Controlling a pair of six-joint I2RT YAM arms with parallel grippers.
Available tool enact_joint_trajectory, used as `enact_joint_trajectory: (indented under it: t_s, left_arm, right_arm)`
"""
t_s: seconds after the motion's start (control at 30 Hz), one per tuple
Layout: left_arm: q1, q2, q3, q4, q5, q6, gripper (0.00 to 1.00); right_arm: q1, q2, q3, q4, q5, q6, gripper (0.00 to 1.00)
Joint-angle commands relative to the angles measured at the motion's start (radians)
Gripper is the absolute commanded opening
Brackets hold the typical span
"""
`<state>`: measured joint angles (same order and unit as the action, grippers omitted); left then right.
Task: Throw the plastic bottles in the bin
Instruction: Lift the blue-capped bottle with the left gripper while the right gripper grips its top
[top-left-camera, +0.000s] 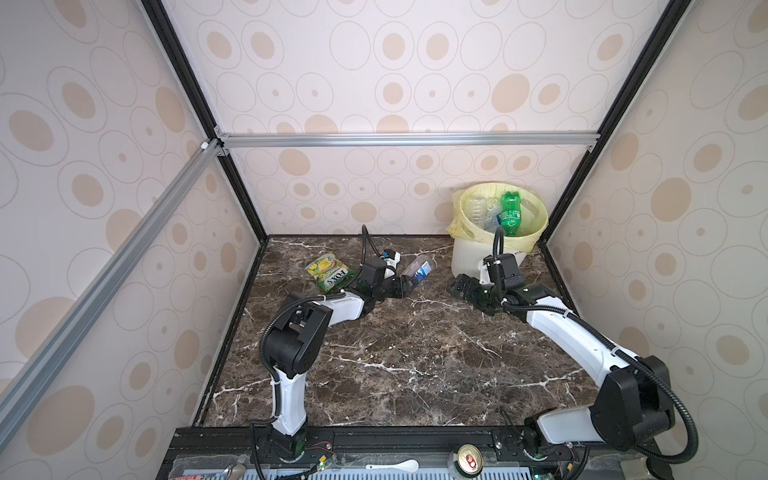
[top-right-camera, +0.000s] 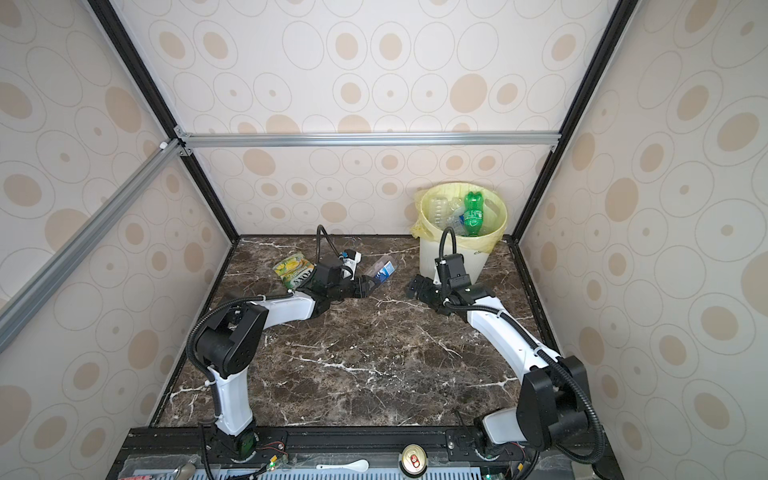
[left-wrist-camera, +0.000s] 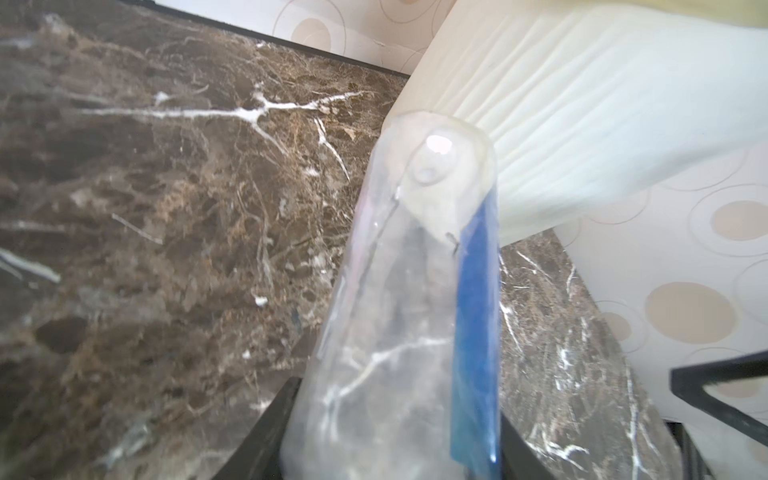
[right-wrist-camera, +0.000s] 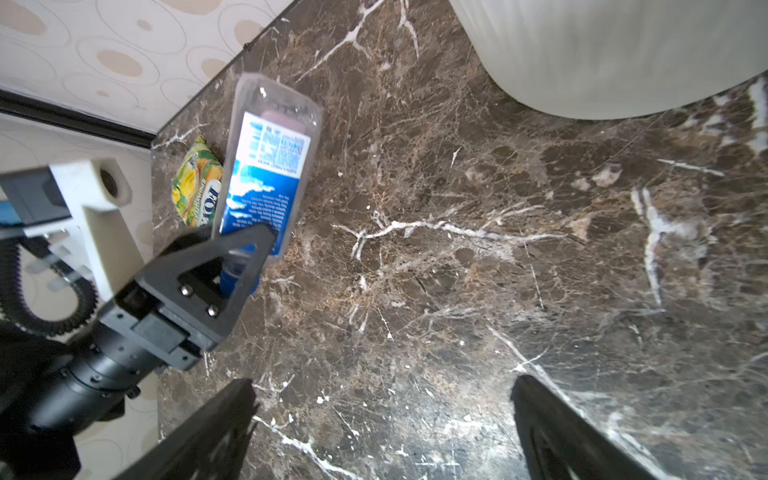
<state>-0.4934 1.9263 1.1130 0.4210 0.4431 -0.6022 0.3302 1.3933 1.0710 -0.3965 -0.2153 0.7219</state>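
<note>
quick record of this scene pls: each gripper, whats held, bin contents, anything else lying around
left gripper: shut on the blue-label bottle near its cap end, base pointing toward the bin
right gripper: open, empty, over the table beside the bin
bin: back right corner, yellow liner
in bin: green bottle, clear bottles
other: snack packet flat on the table, behind the left arm; can upright at the front edge

The dark brown marble-patterned tabletop, veined with white, carries a round white ribbed plastic bin with a pale yellow liner at its far right corner. A flat yellow-green snack packet lies at the far left.
</note>
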Motion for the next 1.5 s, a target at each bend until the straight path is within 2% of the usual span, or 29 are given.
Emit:
enact_joint_trajectory:
  t_s: [0.0,0.5,0.83,0.9,1.03,1.47]
  left_arm:
    - [0.003,-0.064,-0.035,0.06,0.022,-0.091,0.53]
    - [-0.048,-0.297,-0.211,-0.004,-0.043,-0.223,0.53]
    - [-0.08,-0.298,-0.215,-0.002,-0.042,-0.254,0.52]
    - [-0.092,-0.296,-0.202,-0.007,-0.045,-0.26,0.53]
    - [-0.12,-0.299,-0.187,-0.018,-0.064,-0.259,0.53]
    - [-0.149,-0.326,-0.183,-0.036,-0.105,-0.245,0.54]
  right_arm:
    - [0.019,0.018,0.013,0.072,-0.019,0.078,1.0]
    - [0.137,0.225,0.133,0.256,-0.051,0.23,1.0]
    - [0.155,0.262,0.162,0.296,-0.068,0.261,0.99]
    - [0.154,0.274,0.168,0.307,-0.073,0.269,0.96]
    - [0.155,0.304,0.188,0.322,-0.082,0.289,0.84]
    - [0.16,0.283,0.157,0.316,-0.076,0.285,0.62]
